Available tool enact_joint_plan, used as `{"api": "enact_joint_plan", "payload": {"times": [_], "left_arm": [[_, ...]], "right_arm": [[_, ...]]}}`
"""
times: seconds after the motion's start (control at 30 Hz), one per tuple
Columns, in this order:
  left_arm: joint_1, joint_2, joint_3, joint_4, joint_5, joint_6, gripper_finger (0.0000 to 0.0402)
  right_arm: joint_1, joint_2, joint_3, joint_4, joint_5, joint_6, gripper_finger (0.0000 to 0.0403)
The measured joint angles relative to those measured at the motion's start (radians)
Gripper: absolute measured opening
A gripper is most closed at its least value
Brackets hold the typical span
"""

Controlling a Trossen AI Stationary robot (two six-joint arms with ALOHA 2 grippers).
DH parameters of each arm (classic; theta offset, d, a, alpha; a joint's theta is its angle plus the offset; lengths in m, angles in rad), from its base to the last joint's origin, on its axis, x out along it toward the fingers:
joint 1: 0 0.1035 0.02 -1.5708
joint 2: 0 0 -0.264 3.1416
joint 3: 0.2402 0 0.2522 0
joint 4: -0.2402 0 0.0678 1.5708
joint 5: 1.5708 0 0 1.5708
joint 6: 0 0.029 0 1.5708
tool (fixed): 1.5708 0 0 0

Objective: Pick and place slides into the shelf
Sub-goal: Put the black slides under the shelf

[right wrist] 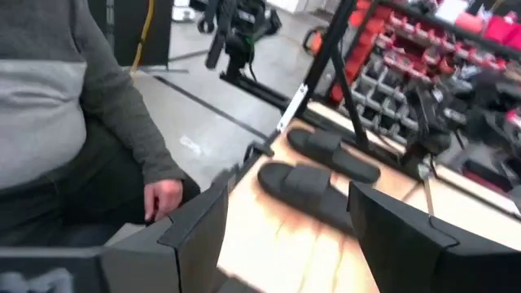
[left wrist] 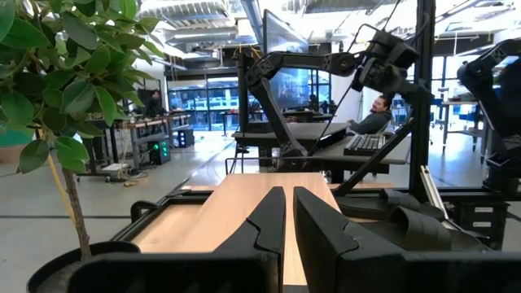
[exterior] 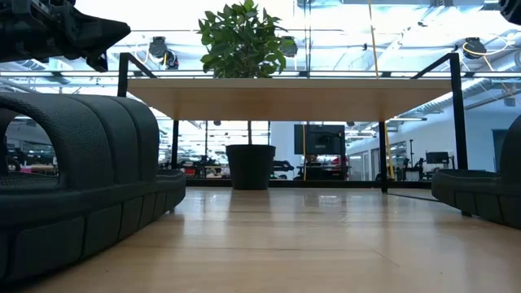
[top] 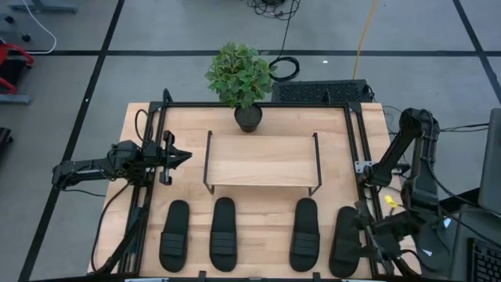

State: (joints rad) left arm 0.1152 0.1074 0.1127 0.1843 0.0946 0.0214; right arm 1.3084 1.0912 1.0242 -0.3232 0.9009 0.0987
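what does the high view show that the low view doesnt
Only the high view shows all four slides in a row on the table in front of the shelf, the left gripper shut beside the shelf's left end, and the right gripper open over the rightmost slide.

Only the low view looks beneath the shelf's plank to the room behind, and shows that nothing is stored under it.

Both show the shelf, the potted plant behind it, and slides.
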Motion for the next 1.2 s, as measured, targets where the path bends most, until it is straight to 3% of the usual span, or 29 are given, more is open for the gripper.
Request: {"api": "enact_joint_plan", "payload": {"times": [0.23, 0.6, 0.77, 0.93, 1.1, 1.2], "left_arm": [[0.000, 0.000, 0.000, 0.000, 0.000, 0.000, 0.0031], [0.000, 0.000, 0.000, 0.000, 0.000, 0.000, 0.0031], [0.000, 0.000, 0.000, 0.000, 0.000, 0.000, 0.0031], [0.000, 0.000, 0.000, 0.000, 0.000, 0.000, 0.0031], [0.000, 0.000, 0.000, 0.000, 0.000, 0.000, 0.0031], [0.000, 0.000, 0.000, 0.000, 0.000, 0.000, 0.0031]], "right_arm": [[0.064, 0.003, -0.003, -0.229, 0.065, 0.359, 0.0247], [0.046, 0.043, -0.144, -0.229, -0.068, 0.788, 0.0247], [0.046, 0.043, -0.213, -0.228, -0.057, 0.875, 0.0247], [0.036, 0.043, -0.265, -0.224, 0.021, 0.913, 0.0247], [0.014, 0.042, -0.277, -0.204, 0.005, 0.914, 0.0247], [-0.006, 0.031, -0.277, -0.196, -0.055, 0.916, 0.0247]]}}
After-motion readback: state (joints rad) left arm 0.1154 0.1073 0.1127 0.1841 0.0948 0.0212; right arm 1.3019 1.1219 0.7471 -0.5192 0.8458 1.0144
